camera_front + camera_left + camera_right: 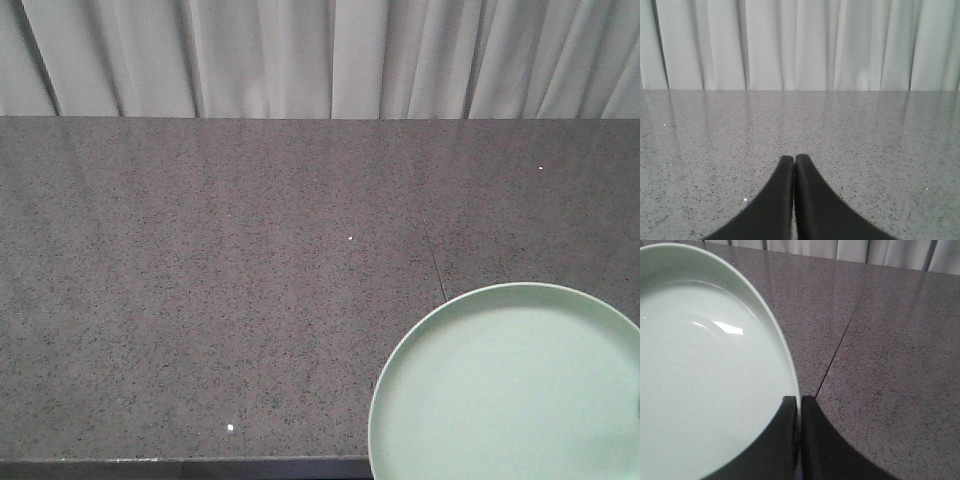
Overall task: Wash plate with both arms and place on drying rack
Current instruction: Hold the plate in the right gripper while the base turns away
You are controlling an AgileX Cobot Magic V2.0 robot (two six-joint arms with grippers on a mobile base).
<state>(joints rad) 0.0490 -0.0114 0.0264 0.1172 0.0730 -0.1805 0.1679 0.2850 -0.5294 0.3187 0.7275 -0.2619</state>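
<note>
The round pale mint-green plate (510,385) with a low upright rim sits at the near right of the front view, cut off by the right and bottom edges of that view. Its near portion overlaps the front edge of the dark grey speckled stone surface (200,280). The plate is held above the surface. The plate's face is plain and glossy, and the right wrist view shows a small bright reflection on the plate (705,375). The right gripper (799,399) has its jaws clamped on the plate's rim: the thin pale edge runs down between the two black fingers (775,440), one inside the rim and one outside. A thin straight seam (840,345) crosses the surface (890,340) from the far side toward this gripper; the same seam (430,250) shows in the front view just beyond the plate. The left gripper (794,157) is over bare speckled surface (865,140), its jaws pressed together tip to tip. A pale pleated curtain (300,55) hangs along the far edge of the surface, seen also in the left wrist view (790,45) and at the top of the right wrist view (890,250).
</note>
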